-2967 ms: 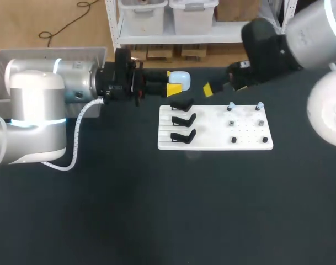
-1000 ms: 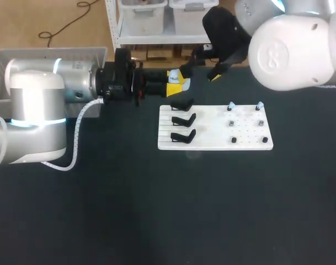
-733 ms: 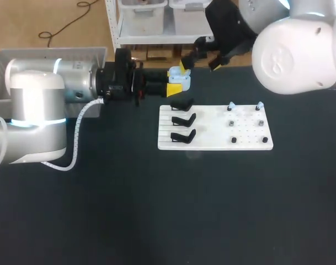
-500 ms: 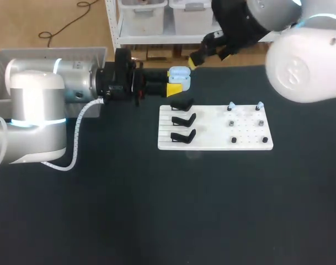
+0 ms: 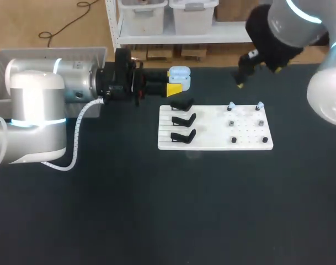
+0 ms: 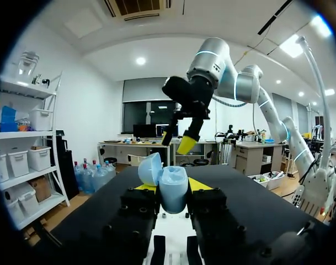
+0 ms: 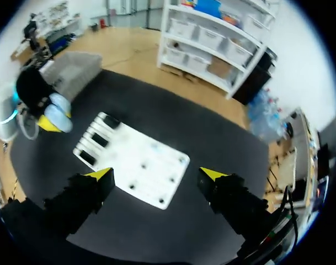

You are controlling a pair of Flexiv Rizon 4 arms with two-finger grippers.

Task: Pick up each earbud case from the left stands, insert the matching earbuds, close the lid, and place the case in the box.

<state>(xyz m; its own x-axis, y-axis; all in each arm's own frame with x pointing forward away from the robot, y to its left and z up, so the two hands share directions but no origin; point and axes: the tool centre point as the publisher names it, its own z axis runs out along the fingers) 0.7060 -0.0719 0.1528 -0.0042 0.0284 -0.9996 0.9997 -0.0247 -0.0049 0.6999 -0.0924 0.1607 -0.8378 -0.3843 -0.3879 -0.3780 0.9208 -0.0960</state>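
My left gripper (image 5: 174, 84) is shut on a light blue earbud case (image 5: 179, 75), held level above the table behind the white board (image 5: 212, 144). In the left wrist view the case (image 6: 173, 190) sits between the yellow tips with its lid (image 6: 150, 168) swung open. My right gripper (image 5: 244, 70) hangs open and empty above the board's far right; in its own view the right gripper (image 7: 156, 174) looks down on the board (image 7: 136, 165). Three black stands (image 5: 182, 118) on the board's left are bare. Two light blue earbuds (image 5: 230, 105) stand on the far pegs.
A grey box (image 5: 96, 53) sits at the table's far left, behind my left arm. Several dark pegs (image 5: 233, 140) dot the board's right half. Dark tabletop lies open in front of the board.
The case's lid, shut three seconds ago, now stands open. My right gripper was at the case a second ago and has since swung away to the right. The left arm has kept still.
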